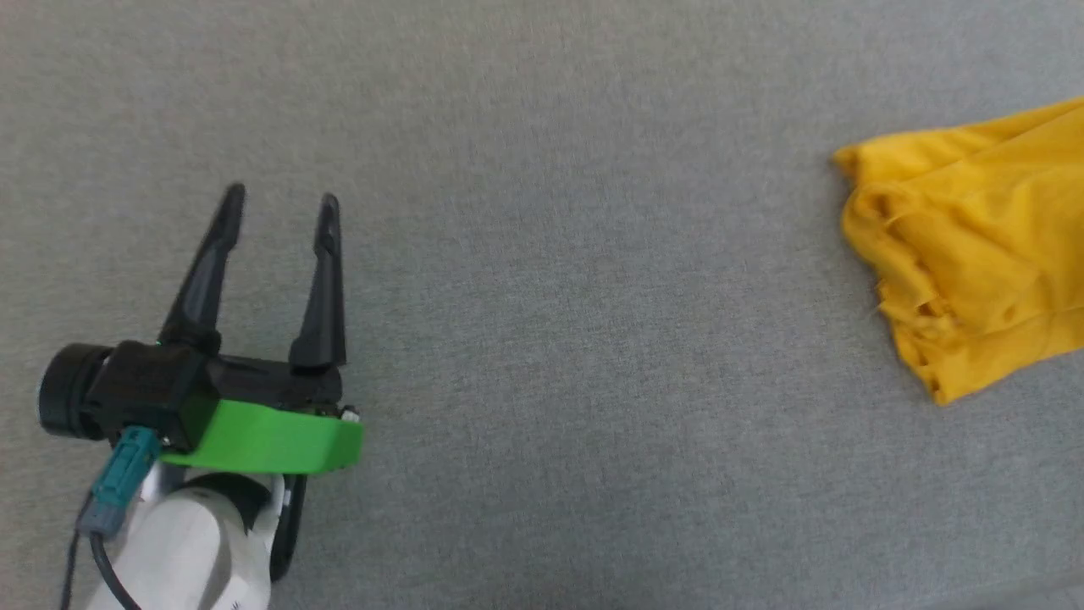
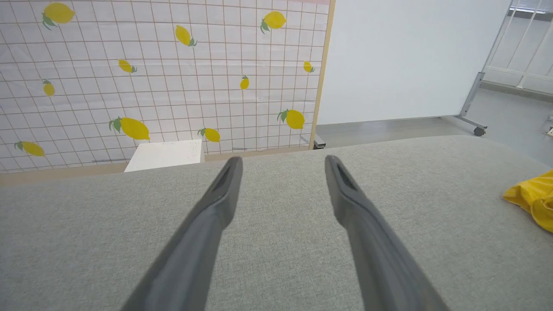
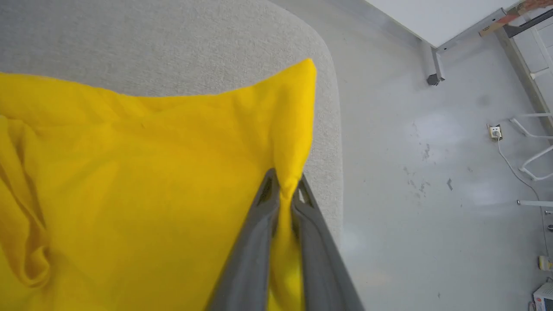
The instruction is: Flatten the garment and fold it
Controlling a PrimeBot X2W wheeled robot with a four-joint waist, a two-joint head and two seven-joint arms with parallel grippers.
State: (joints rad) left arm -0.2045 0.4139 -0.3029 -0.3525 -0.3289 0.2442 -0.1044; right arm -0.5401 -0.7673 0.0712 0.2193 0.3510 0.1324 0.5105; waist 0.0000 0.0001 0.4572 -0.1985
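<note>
The yellow garment [image 1: 965, 254] lies crumpled at the right edge of the head view, running out of frame; none of its patches, dots or stripes show. My left gripper [image 1: 279, 199] hovers open over bare grey cloth at the lower left, far from the garment. In the left wrist view its fingers [image 2: 216, 207] stand spread and empty, and a bit of the garment [image 2: 533, 196] shows at the right. In the right wrist view my right gripper [image 3: 285, 185] is shut on a pinched fold of the garment [image 3: 129, 172] near the table's rounded corner.
The grey fabric table [image 1: 542, 339] stretches between left gripper and garment. Its rounded edge [image 3: 335, 142] drops to a grey floor with a wall socket and cable [image 3: 494, 131]. A lemon-print screen [image 2: 151, 73] and a white box [image 2: 166, 155] stand beyond the far edge.
</note>
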